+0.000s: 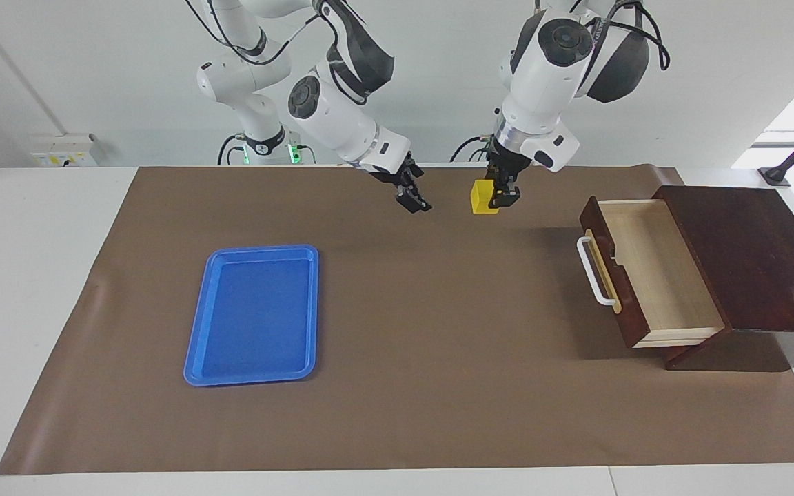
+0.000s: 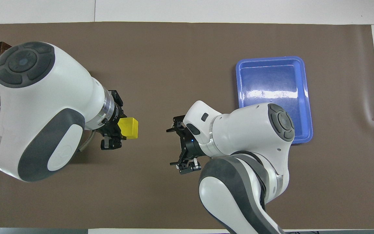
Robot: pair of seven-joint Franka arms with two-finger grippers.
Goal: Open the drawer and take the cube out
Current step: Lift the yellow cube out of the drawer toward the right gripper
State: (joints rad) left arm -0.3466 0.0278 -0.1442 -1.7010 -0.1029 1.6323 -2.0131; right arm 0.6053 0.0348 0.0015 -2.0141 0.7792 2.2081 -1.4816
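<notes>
Clock directions read on the facing view, twelve o'clock at the robots.

Item 1: cube (image 1: 484,197), yellow. Hangs in the air over the brown mat (image 1: 438,358) at twelve o'clock of the table, out of the drawer and well apart from it. Carried clear of the surface, probably so that nothing drags on the way across.

Item 2: left gripper (image 1: 497,196). Clamped on the cube from the side toward the drawer, leaving the cube's other faces bare; judged a hold that suits a handover.

Item 3: right gripper (image 1: 414,201). Pincer apart, empty, raised over the mat at nine o'clock of the cube, near it but not touching. In the overhead view faces the cube with its opening toward it; judged ready to receive.

Item 4: drawer (image 1: 659,269). At three o'clock of the table, pulled out of its dark cabinet (image 1: 748,255), white handle (image 1: 593,272) toward the table's middle. Pale interior bare. Opening step judged done, removal done.

Item 5: blue tray (image 1: 252,313). At eight o'clock of the table, holds nothing, touched by neither arm. Possibly the cube's destination; not stated by the task.
</notes>
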